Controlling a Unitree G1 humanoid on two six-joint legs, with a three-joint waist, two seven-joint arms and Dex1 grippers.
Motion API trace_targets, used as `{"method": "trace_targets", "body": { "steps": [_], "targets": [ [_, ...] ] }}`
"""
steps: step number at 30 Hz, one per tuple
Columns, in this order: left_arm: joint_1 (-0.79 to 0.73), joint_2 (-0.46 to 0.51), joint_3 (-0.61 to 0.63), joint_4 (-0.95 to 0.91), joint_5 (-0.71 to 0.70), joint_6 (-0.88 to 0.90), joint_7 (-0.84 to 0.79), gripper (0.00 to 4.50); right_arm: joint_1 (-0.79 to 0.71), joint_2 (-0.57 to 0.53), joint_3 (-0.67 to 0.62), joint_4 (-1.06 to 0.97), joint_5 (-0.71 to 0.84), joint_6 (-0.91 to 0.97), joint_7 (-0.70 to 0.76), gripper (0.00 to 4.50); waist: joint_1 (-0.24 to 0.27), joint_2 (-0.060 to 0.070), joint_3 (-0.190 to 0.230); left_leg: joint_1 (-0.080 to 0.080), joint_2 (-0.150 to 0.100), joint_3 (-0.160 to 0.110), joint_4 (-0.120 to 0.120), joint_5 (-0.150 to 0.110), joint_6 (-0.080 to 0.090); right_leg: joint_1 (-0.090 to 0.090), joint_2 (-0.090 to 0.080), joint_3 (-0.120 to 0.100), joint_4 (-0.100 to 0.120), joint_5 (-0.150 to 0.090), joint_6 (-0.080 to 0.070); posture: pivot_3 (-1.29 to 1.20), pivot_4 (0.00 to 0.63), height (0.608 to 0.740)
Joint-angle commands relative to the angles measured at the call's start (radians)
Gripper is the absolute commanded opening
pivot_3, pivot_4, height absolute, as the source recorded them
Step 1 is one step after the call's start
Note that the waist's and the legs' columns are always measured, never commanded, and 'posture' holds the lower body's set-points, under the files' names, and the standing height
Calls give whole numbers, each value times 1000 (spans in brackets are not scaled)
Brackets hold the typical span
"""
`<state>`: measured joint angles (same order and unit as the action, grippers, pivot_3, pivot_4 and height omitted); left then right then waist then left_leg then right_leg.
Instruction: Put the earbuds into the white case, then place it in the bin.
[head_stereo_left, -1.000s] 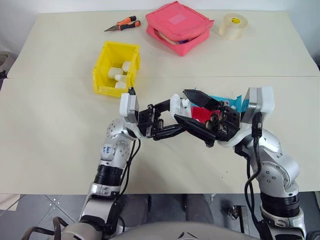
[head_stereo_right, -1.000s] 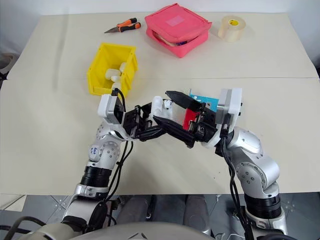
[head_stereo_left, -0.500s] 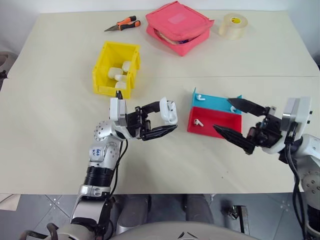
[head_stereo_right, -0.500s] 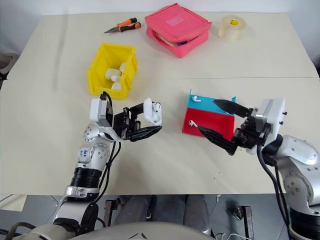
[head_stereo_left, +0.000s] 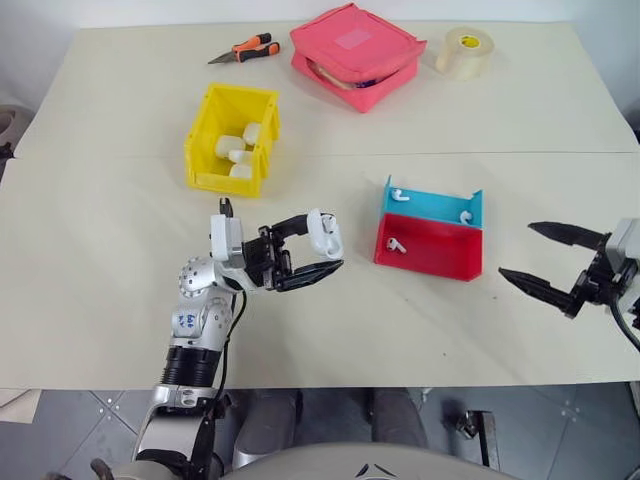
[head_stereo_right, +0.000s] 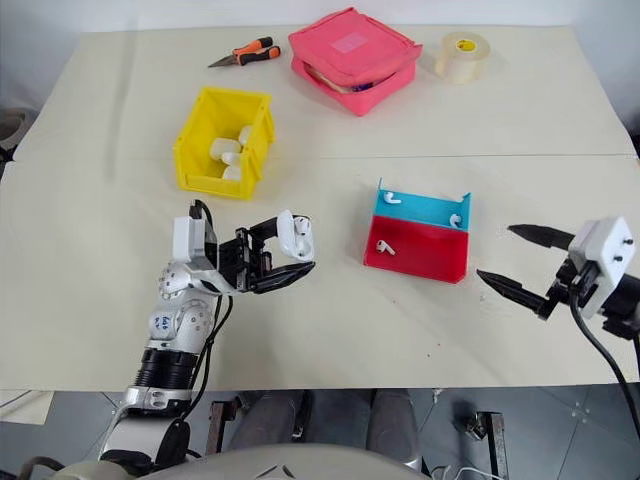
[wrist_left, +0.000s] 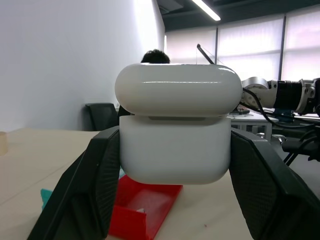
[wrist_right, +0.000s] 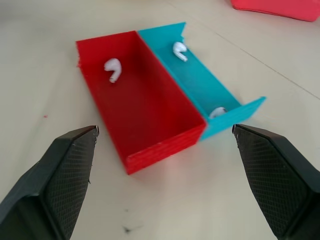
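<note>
My left gripper (head_stereo_left: 325, 246) is shut on the white case (head_stereo_left: 323, 232), holding it above the table left of the tray. In the left wrist view the case (wrist_left: 176, 135) sits between both fingers (wrist_left: 95, 185) with its lid up. Three earbuds lie in the blue-and-red tray (head_stereo_left: 445, 262): one (head_stereo_left: 397, 190) and another (head_stereo_left: 463, 214) in the blue half, and a third (head_stereo_left: 396, 243) in the red half. My right gripper (head_stereo_left: 516, 249) stands open to the right of the tray, pointing at it, with nothing between its fingers. The yellow bin (head_stereo_left: 225, 183) stands behind the left gripper, holding several white pieces.
A pink zip pouch (head_stereo_left: 357, 52), a roll of clear tape (head_stereo_left: 466, 50) and orange-handled pliers (head_stereo_left: 245, 48) lie along the far side of the table. A seam crosses the table (head_stereo_left: 100, 260) between the bin and the tray.
My right gripper has swung away from the case to the right, past the tray, uncovering it. The left gripper has drifted a little left and down with the case.
</note>
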<state>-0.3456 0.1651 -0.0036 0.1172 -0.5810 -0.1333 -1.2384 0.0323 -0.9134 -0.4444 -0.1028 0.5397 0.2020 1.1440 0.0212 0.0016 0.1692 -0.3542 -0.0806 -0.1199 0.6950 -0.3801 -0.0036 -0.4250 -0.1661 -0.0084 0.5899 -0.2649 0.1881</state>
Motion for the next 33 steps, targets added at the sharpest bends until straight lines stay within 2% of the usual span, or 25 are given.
{"method": "trace_targets", "body": {
  "steps": [1, 3, 6, 10, 13, 18, 23, 33],
  "targets": [
    [3, -9, -4, -29, 9, -32, 14, 2800, -98, -55, 72, -43, 16, 103, -2, 4485, 1, 0, 0, 0, 0, 0, 0, 0, 0, 0, 0, 0, 0, 0, 0, 0, 150, 740],
    [7, -15, -9, -25, 11, -41, 18, 2800, -248, -105, 206, -53, -32, 242, -30, 4485, -4, 1, 0, 0, 1, 0, 0, 0, 0, 0, 0, 0, 0, 0, 0, 0, 150, 740],
    [14, -18, -14, -23, 11, -49, 18, 2800, -486, -90, 366, -13, -92, 362, -60, 4485, -5, 1, 0, 0, 3, -1, 0, 0, 0, -2, 0, 0, -1, 2, 1, 0, 150, 740],
    [16, -23, -15, -16, 11, -60, 17, 2800, -776, -26, 595, 120, -246, 433, -50, 4485, 1, 1, 0, -1, 3, -1, 0, -1, -1, -4, 0, -1, -2, 2, 0, 0, 150, 740],
    [17, -30, -10, 8, 11, -82, 9, 2800, -980, 90, 744, 341, -386, 383, -46, 4485, -2, 1, 0, -2, 2, -1, 0, -1, 0, -4, 0, -1, -3, 3, -1, 0, 150, 740],
    [21, -37, -6, 37, 11, -110, -5, 2800, -1128, 191, 862, 602, -545, 181, -11, 4485, -2, 1, 0, -3, 3, -1, 0, -1, -1, -5, 0, -7, -2, 3, -2, 0, 150, 740],
    [38, -38, 3, 63, 12, -153, -18, 2800, -1241, 292, 917, 850, -651, 7, 20, 4485, -29, 1, 0, -4, 3, 0, 0, -1, -1, -6, 0, -8, -2, 3, -2, 0, 150, 740],
    [60, -38, 19, 81, 8, -198, -30, 2800, -1290, 389, 924, 1063, -756, -135, 92, 4485, -50, 2, 0, -4, 4, -2, 0, -1, -1, -10, 0, -9, 1, 3, -3, 0, 150, 740]
  ]
}}
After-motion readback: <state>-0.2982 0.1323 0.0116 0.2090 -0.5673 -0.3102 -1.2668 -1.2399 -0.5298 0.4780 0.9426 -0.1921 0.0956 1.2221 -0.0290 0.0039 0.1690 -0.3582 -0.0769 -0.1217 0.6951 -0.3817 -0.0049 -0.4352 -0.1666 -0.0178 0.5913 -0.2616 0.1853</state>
